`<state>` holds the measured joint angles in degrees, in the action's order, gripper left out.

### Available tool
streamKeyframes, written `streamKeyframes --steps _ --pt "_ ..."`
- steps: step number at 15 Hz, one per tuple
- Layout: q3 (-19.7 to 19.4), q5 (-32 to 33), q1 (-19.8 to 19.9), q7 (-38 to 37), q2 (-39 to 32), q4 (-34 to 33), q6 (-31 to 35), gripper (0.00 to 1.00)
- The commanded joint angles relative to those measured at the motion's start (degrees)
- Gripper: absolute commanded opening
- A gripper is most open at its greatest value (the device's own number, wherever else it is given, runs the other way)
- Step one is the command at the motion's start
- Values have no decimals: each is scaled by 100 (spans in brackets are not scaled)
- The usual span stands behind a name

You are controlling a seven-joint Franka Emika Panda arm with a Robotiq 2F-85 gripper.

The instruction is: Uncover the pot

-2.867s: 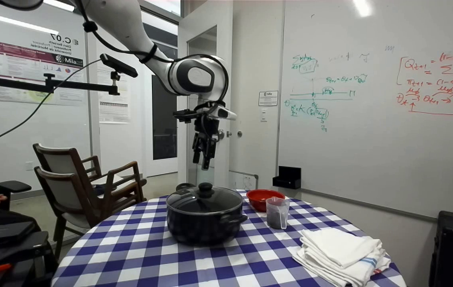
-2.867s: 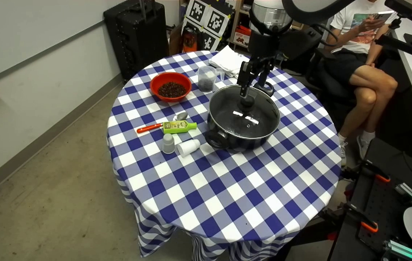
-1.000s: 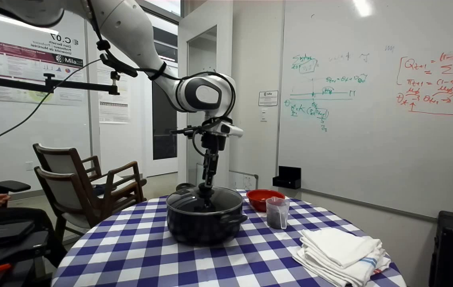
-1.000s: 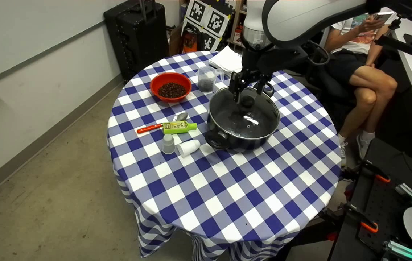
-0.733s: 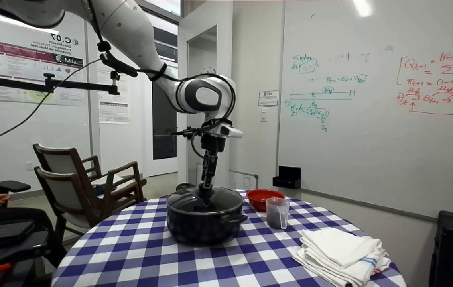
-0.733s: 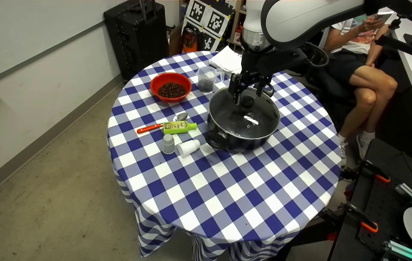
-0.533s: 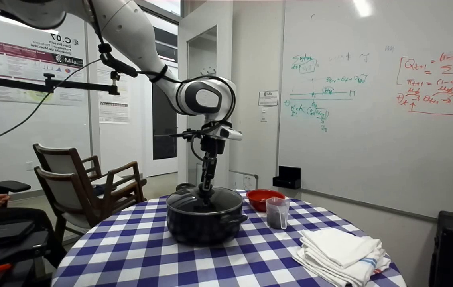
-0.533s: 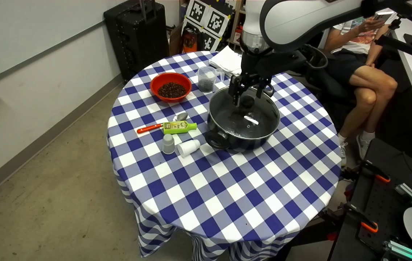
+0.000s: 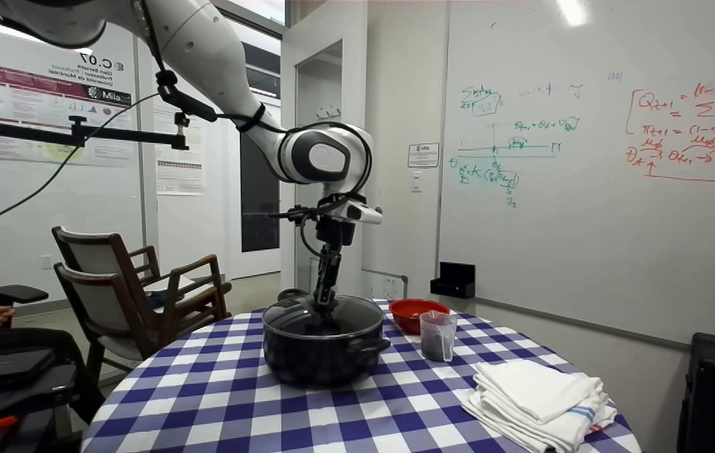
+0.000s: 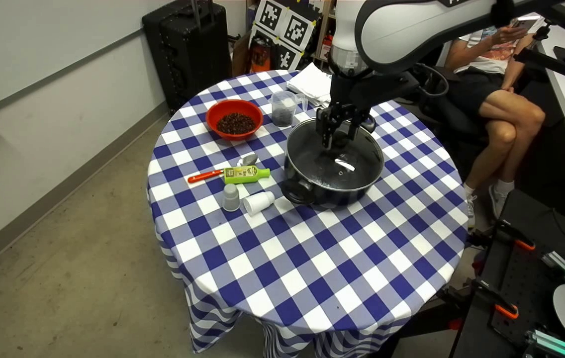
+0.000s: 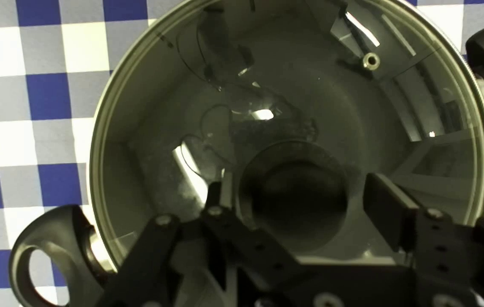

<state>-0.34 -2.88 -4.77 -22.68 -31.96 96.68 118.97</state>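
I'm straddling the lid knob (image 11: pixel 299 204) with the claw (image 11: pixel 301 189), jaws standing apart on either side, lower centre in the wrist view; the covered pot (image 9: pixel 320 362) is sitting beneath, lower-middle in an exterior view.

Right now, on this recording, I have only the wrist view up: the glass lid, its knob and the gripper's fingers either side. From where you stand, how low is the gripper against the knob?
Observer: In an exterior view the gripper appears to sit at about the height of the knob.
Operator: What stands nearby, outside my picture?
Observer: A red bowl with dark brown bits inside, standing apart from the pot.
Operator: Is anything over there lying on its side?
Observer: Yes, a green bottle, seen in an exterior view.
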Motion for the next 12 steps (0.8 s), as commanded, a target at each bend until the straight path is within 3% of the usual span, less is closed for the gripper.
streamKeyframes --steps 1,4,9,12 --pt "-16 -103 -22 19 -62 -139 -141 44" --pt "-13 -120 -2 35 -21 -135 -156 25" --pt "-18 -124 12 53 144 -34 -96 25" --pt "16 -62 89 460 867 402 -86 25"
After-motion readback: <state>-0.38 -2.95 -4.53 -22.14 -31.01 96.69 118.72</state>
